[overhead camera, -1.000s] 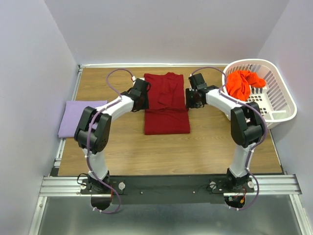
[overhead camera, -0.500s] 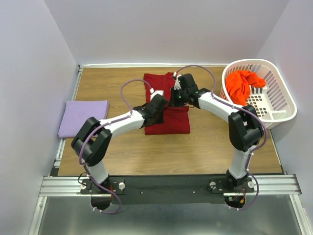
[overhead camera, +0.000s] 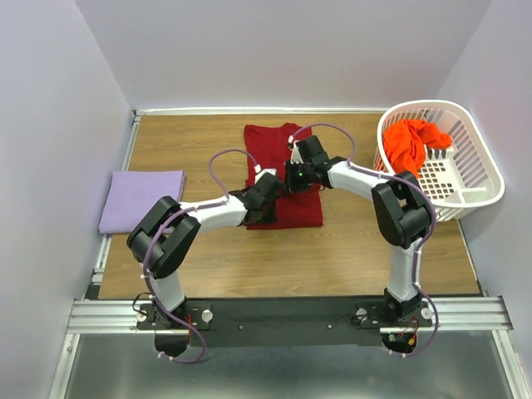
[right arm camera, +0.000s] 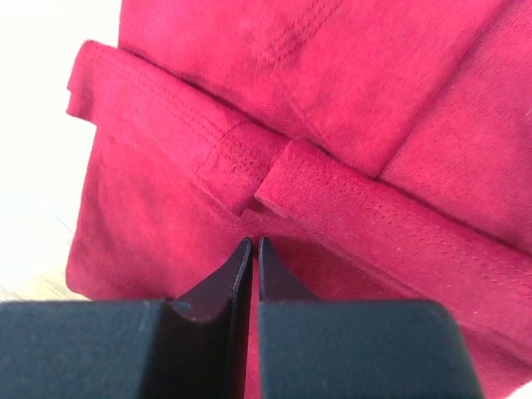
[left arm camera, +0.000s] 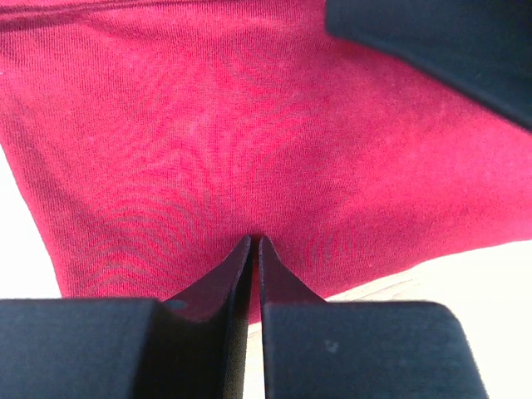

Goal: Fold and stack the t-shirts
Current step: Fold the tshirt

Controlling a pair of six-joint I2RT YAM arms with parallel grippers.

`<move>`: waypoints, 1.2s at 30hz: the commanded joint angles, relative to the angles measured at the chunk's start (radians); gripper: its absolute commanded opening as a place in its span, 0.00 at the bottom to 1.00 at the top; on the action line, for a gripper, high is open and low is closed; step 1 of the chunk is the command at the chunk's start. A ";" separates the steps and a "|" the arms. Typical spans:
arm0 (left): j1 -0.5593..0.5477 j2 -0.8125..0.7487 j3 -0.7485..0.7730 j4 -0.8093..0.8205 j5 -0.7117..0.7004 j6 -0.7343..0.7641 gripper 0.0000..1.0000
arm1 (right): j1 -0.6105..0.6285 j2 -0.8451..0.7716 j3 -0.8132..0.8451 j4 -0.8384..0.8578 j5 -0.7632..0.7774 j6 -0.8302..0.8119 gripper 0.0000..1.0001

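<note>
The left claw (left arm camera: pixel 254 243) is clenched, its two black fingers drawn together to a hairline slit, and the tips nip the large, dark crimson soft-cloth t-shirt (left arm camera: pixel 208 125). The red knit spreads out from the tips and fills almost all of that wrist view, with pale table showing only at the lower corners. The right claw (right arm camera: pixel 253 243) is clenched in the same way. Its tips are set at a stitched hem where a small fold of the same cloth rises just in front of them, and more folded layers lie beyond.

From above, the two claws sit close together over the middle of the crimson t-shirt, the left one coming in from the left edge, the right one from the far right. The garment lies flat under both as a tall rectangle on the brown wooden tabletop (overhead camera: pixel 191 141).

Well apart to the left of the left claw, a pale lavender t-shirt (overhead camera: pixel 140 199) lies folded in a neat square at the table's edge. Far to the right of the right claw, a bright orange-red t-shirt (overhead camera: pixel 413 143) lies crumpled inside a white plastic lattice laundry basket (overhead camera: pixel 482 179).
</note>
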 commanded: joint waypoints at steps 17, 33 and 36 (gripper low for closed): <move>-0.046 -0.077 -0.180 -0.050 0.123 0.014 0.14 | 0.026 0.032 -0.010 0.055 0.184 -0.045 0.12; -0.069 -0.194 -0.250 -0.056 0.123 -0.014 0.14 | 0.032 -0.081 0.010 0.099 0.055 -0.118 0.16; -0.069 -0.207 -0.258 -0.053 0.123 -0.015 0.14 | 0.054 -0.156 -0.106 0.101 -0.034 -0.131 0.16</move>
